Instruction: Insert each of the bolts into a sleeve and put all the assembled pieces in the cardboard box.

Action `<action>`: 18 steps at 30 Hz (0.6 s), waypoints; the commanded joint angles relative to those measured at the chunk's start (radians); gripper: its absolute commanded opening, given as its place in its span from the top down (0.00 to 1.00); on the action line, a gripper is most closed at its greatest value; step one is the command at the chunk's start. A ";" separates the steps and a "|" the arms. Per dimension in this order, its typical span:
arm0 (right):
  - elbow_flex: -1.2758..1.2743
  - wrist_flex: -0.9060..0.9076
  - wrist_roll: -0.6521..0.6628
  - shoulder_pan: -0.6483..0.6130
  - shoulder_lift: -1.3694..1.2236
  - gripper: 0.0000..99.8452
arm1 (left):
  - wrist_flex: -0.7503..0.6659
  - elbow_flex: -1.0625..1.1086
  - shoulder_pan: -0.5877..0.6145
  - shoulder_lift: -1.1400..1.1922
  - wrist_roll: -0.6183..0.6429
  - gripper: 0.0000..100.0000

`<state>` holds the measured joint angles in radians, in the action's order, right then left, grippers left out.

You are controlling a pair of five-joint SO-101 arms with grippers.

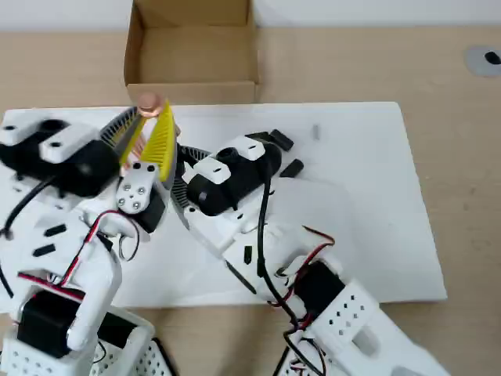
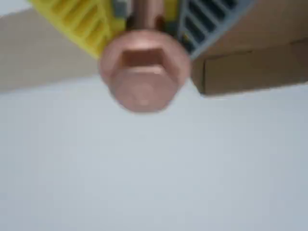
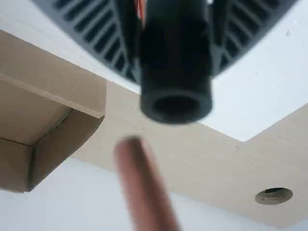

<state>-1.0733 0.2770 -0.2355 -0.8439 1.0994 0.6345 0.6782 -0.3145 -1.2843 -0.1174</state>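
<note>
My left gripper, with one yellow and one grey finger, is shut on a copper bolt just in front of the cardboard box. In the left wrist view the bolt's hex head sticks out between the fingers, with the box beside it. My right gripper is shut on a black sleeve, whose open end faces the bolt's shaft with a gap between them. The right arm lies next to the left gripper.
A white mat covers the table. Small black pieces lie behind the right arm. The open box stands at the mat's far edge. A round hole is at the table's far right.
</note>
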 commanded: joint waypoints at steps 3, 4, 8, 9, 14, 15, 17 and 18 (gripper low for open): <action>0.008 -0.029 -0.006 -0.010 0.027 0.99 | 0.071 -0.058 0.015 -0.007 0.014 0.99; 0.007 -0.029 -0.006 -0.010 0.027 0.99 | 0.115 -0.084 0.015 -0.005 0.015 0.99; 0.007 -0.032 -0.005 -0.013 0.027 0.99 | 0.193 -0.115 0.015 -0.004 0.015 0.99; 0.007 -0.032 -0.005 -0.013 0.027 0.99 | 0.201 -0.114 0.015 -0.004 0.015 0.99; 0.010 -0.032 -0.005 -0.015 0.027 0.99 | 0.206 -0.114 0.015 -0.004 0.014 0.99; 0.010 -0.032 -0.005 -0.015 0.027 0.99 | 0.206 -0.114 0.015 -0.004 0.014 0.99; 0.008 -0.032 -0.005 -0.013 0.027 0.99 | 0.206 -0.117 0.015 -0.004 0.014 0.99; 0.008 -0.032 -0.005 -0.013 0.027 0.99 | 0.206 -0.118 0.015 -0.004 0.014 0.99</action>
<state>-1.0733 0.2770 -0.2355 -0.8454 1.0994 0.8385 0.6137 -0.3145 -1.2858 -0.1097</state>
